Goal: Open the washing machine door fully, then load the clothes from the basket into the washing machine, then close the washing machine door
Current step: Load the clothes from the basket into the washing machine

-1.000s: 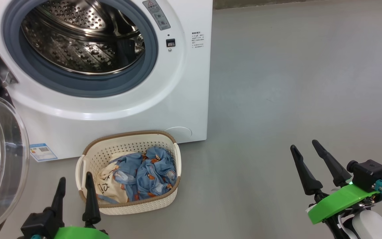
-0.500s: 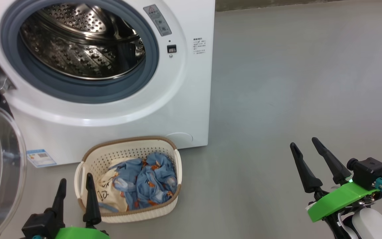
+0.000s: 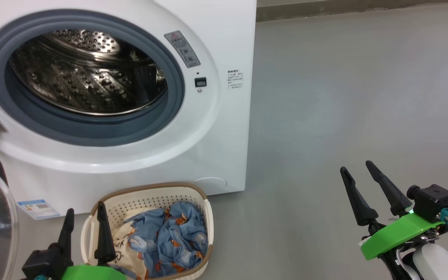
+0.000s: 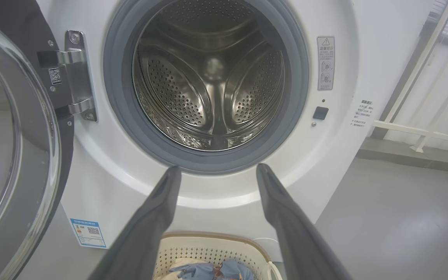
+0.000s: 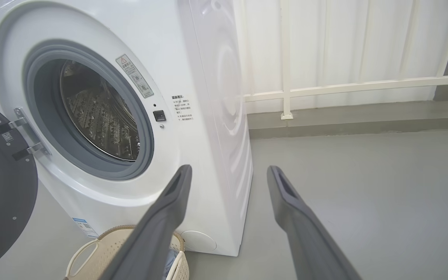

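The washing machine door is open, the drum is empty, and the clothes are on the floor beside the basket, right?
No: the clothes lie inside the basket, as the head view shows. The door is open and the drum empty.

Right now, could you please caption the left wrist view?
Open left gripper facing the empty steel drum; washing machine door wide open, basket below.
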Available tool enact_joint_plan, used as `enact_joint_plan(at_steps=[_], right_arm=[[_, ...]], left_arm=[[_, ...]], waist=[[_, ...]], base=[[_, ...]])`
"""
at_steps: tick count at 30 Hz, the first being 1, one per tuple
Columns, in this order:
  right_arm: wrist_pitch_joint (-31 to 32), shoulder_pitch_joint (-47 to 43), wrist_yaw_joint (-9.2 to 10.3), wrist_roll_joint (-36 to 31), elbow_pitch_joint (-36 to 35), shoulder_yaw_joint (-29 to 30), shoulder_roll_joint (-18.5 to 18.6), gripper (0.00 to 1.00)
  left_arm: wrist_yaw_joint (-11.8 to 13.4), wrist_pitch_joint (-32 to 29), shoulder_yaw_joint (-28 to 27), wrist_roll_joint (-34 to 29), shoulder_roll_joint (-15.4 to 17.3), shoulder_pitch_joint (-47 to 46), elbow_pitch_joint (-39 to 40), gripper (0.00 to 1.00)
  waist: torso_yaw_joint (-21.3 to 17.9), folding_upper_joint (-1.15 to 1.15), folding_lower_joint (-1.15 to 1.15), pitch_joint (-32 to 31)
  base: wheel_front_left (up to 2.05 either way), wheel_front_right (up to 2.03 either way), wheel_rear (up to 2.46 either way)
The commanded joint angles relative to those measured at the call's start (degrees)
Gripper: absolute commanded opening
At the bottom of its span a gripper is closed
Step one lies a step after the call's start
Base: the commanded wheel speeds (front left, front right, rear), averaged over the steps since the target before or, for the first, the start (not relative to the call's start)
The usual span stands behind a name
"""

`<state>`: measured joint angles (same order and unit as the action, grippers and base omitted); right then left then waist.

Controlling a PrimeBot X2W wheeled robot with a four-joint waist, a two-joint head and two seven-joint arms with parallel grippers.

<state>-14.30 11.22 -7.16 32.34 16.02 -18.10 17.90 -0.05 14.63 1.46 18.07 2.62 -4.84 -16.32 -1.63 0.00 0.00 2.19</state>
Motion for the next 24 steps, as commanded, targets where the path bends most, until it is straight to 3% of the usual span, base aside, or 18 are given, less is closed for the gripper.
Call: enact_joint_plan(at_steps=[1,8,24], right_arm=[[-0.7,1.1,-0.33,0.0,-1.5,-0.5,0.9,1.00],[-0.7,1.2,-0.33,-0.1,-1.5,-0.5,0.8,1.00],[-0.7,1.5,-0.33,0.0,-1.5,-0.7,1.0,1.00]], left_arm=[[-0.2,0.4,-2.0,-0.4,0.6,-2.3,1.6,1.00],[-0.4,0.4,-2.3,-0.5,0.5,-2.5,1.8,1.00],[-0.4,0.4,-2.1,-0.6,0.3,-2.9,1.3,1.00]], waist=[[0.0,0.00,0.00,0.0],[0.1,0.00,0.00,0.3],[0.6,0.00,0.00,0.9]], base=[[1.03,-1.03,0.00],[0.65,-0.65,0.00],[0.01,-0.01,0.00]])
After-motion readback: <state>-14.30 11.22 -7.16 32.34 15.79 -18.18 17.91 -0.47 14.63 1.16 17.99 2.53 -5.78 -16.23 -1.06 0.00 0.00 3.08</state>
